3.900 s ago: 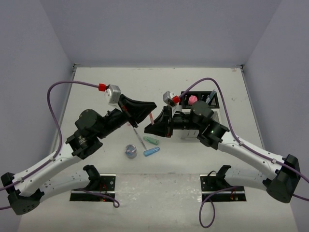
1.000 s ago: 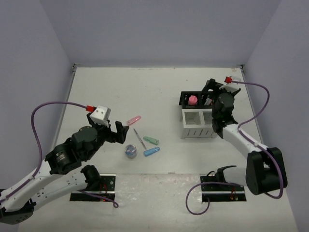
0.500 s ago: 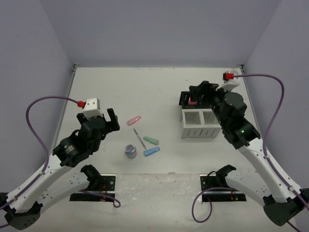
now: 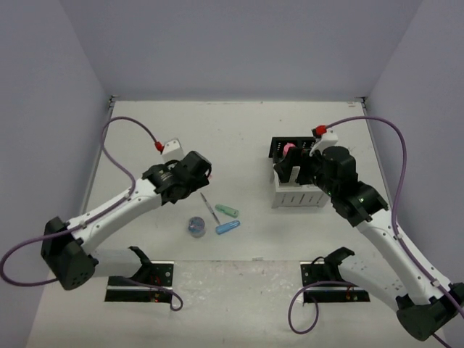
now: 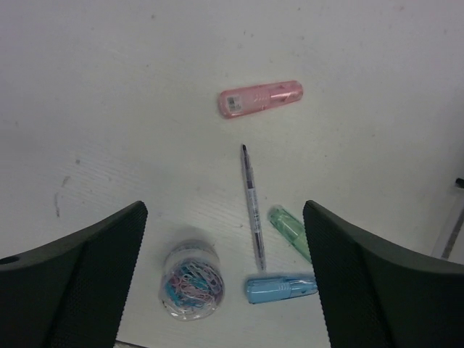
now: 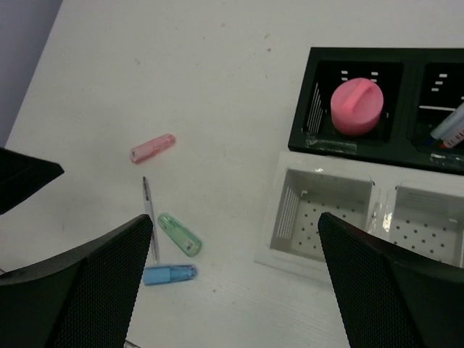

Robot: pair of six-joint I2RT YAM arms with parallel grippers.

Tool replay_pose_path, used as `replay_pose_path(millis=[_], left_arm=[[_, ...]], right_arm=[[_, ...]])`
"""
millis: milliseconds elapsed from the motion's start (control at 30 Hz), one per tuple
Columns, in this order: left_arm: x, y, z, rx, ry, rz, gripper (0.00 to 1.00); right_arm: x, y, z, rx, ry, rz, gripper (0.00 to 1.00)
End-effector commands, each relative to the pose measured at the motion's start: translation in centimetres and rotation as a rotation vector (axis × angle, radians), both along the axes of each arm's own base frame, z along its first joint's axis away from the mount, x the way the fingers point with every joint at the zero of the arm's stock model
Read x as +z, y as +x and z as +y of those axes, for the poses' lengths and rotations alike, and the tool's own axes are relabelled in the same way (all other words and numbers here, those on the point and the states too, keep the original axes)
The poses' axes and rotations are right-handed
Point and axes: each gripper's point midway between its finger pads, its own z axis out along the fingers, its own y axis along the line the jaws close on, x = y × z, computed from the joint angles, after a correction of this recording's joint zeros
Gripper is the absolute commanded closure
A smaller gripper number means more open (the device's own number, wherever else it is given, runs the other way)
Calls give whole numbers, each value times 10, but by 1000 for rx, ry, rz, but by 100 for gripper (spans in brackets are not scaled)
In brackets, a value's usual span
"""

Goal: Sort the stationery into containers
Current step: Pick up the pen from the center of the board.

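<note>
both arms hover with jaws spread wide and hold nothing

the left gripper (image 5: 225, 210) hangs over loose stationery on the table (image 5: 109, 87): a pink capsule (image 5: 261, 99), a thin pen (image 5: 252, 204), a mint capsule (image 5: 290, 232) and a blue capsule (image 5: 279, 287) near the pen's lower end, and a clear tub of paper clips (image 5: 191, 280) beside them. the right gripper (image 6: 235, 221) sits above the white organiser (image 6: 279, 210), which touches the black organiser (image 6: 301, 130). the black one holds a pink round piece (image 6: 356, 106) in its left compartment and pens (image 6: 449, 130) in its right.
</note>
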Motion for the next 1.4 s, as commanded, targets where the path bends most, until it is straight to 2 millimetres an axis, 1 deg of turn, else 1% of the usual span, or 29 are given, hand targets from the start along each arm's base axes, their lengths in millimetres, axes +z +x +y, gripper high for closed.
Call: replay_pose_path(millis=[0, 33, 67, 100, 167, 200, 233, 367, 433, 467, 533, 600, 833, 900, 1133, 1200, 1233, 1300, 1333, 1367], left_arm=[[-28, 0, -21, 93, -12, 147, 19], [-35, 0, -27, 81, -16, 175, 20], [-39, 0, -33, 70, -23, 186, 23], [-42, 1, -40, 60, -40, 189, 31], [-56, -3, -49, 55, -58, 234, 37], [-60, -5, -52, 58, -69, 247, 43], [-66, -6, -54, 57, -72, 264, 46], [-89, -11, -61, 39, -60, 335, 49], [-96, -13, -67, 18, -70, 363, 52], [-100, -13, -69, 12, -67, 372, 54], [-111, -16, -70, 7, -58, 409, 55], [-115, -17, -72, -4, -57, 419, 60], [-133, -19, -70, -5, -31, 446, 62], [-139, -20, -68, 0, -17, 458, 65], [-156, -24, -57, 17, 20, 480, 67], [-160, -26, -54, 23, 26, 487, 72], [-162, -28, -53, 24, 27, 490, 78], [-165, -31, -49, 29, 30, 502, 96], [-166, -32, -48, 33, 29, 508, 100], [-165, -32, -47, 31, 28, 508, 100]], right_arm=[[5, -8, -23, -85, -23, -34, 1], [6, -9, -22, -76, -17, -36, 1], [7, -10, -21, -70, -11, -40, 1], [8, -10, -19, -65, -5, -45, 1], [8, -10, -19, -59, -4, -45, 1], [7, -10, -18, -58, -4, -45, 1], [7, -10, -18, -56, -2, -47, 1], [8, -11, -15, -38, 10, -59, 1], [9, -12, -14, -34, 16, -66, 1], [9, -13, -14, -32, 18, -68, 1], [10, -13, -14, -30, 21, -71, 1], [10, -14, -14, -25, 24, -75, 1], [10, -15, -11, -11, 32, -76, 1], [11, -16, -11, -8, 34, -78, 1], [9, -16, -9, 0, 37, -77, 1], [9, -16, -9, -1, 36, -76, 2], [9, -16, -10, -1, 36, -76, 2], [10, -16, -9, 0, 37, -77, 2], [10, -17, -9, 4, 40, -78, 2], [11, -18, -8, 11, 42, -81, 2]])
